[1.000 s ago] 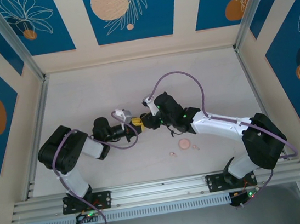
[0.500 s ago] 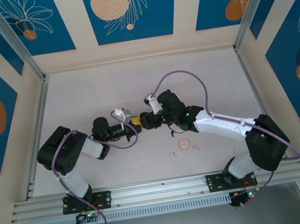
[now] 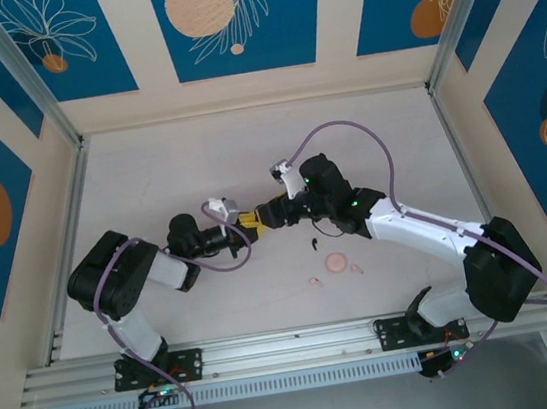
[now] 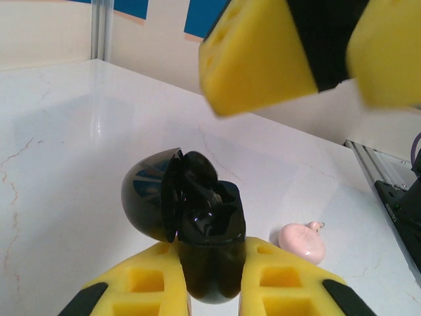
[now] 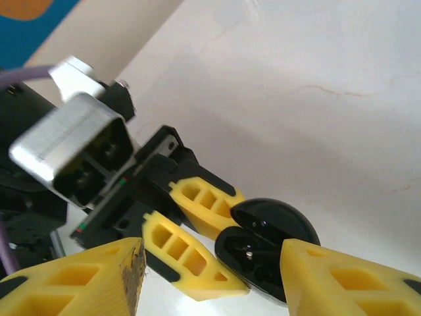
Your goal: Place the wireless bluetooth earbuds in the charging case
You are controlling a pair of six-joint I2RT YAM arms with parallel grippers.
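Left wrist view: pinching the black charging case (image 4: pixel 197 224) by its lower half between the yellow fingers of the left gripper (image 4: pixel 214 293), with the lid swung open to the left and the hollow inside facing the camera. Being too dark and glossy in there to tell whether an earbud is sitting in it. Lying on the tabletop (image 4: pixel 59 164) just beyond the case and to its right: a round pink case, with a pink earbud behind it. Hanging above, blurred and close: the right gripper (image 4: pixel 329 46), with fingers spread wide and touching nothing.

Right wrist view: framing the open case and the left gripper's yellow fingers between the right gripper's own parted fingers, gripping nothing, keeping apart from the case as far as can be told.

Top external view: meeting almost tip to tip over the middle of the tabletop. Lying closer to the near edge, right of centre: a black earbud (image 3: pixel 315 243), a round pink case (image 3: pixel 338 263), a pink earbud on its left and another on its right.

Compared with a second ago: stretching the right arm out longer, drawing its wrist back toward the right edge, still overlapping the left gripper's fingers. Keeping the left arm in place, still clamping the case.
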